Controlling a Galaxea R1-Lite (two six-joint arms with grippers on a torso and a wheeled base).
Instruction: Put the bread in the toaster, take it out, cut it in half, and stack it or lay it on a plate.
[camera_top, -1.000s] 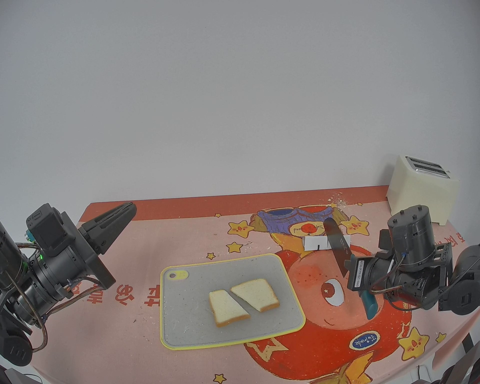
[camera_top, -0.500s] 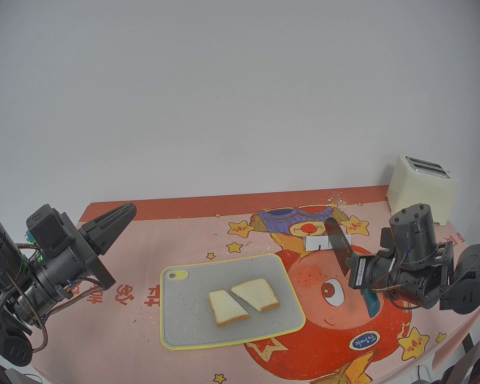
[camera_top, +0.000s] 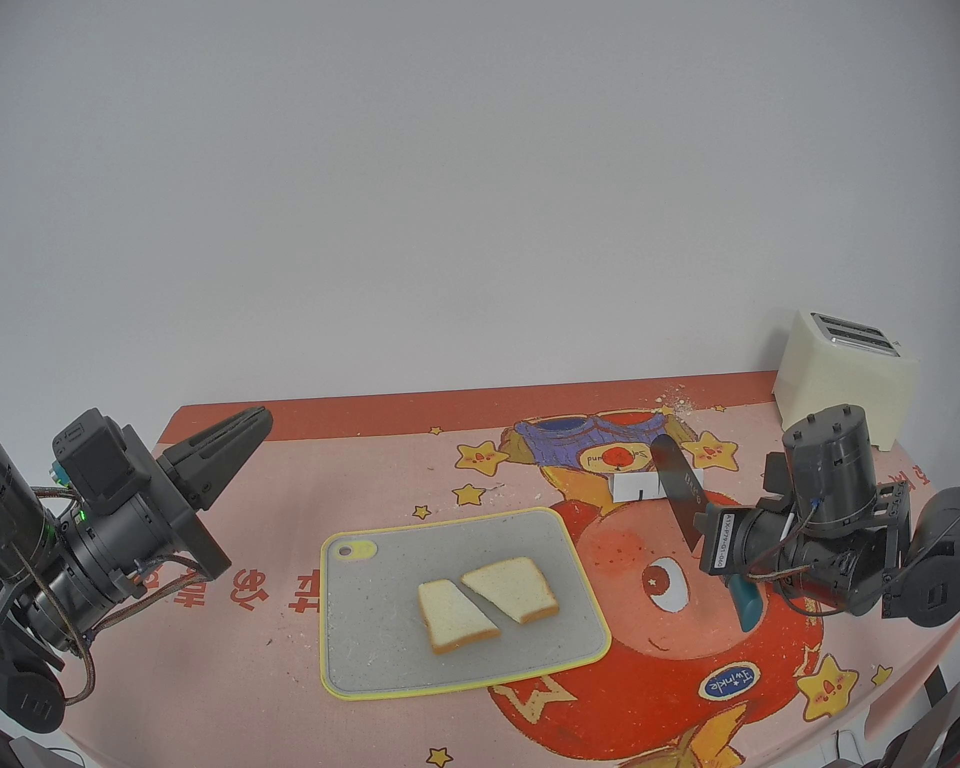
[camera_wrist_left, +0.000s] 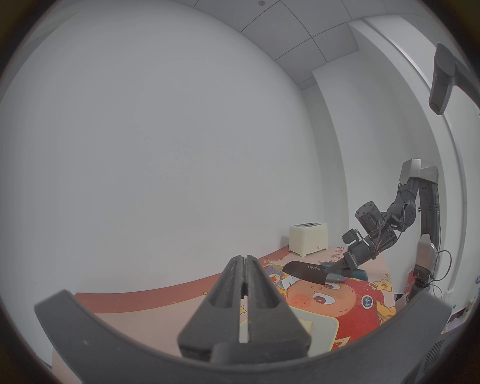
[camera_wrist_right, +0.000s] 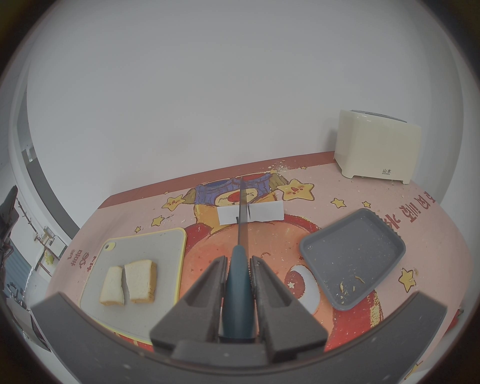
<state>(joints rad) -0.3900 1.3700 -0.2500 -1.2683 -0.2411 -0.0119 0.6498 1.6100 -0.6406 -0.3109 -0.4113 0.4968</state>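
Bread: two cut halves (camera_top: 455, 615) lie side by side on the cutting board (camera_top: 370, 620).
Handling: probably light, soft and crumbly; pinch one half gently across its crusts.
Right pincer (camera_wrist_right: 237, 262): clamped on the teal handle of the knife (camera_top: 682, 488), blade pointing out over the bench (camera_top: 300, 470).
Left pincer (camera_wrist_left: 244, 260): fingers pressed together, empty.
Plate: grey tray (camera_wrist_right: 350, 250), well apart from the board.

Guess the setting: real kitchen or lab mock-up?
Probably a lab mock-up: a toaster, a cutting board with two bread halves and a gray tray sit on a cartoon-print tablecloth, against bare white walls.
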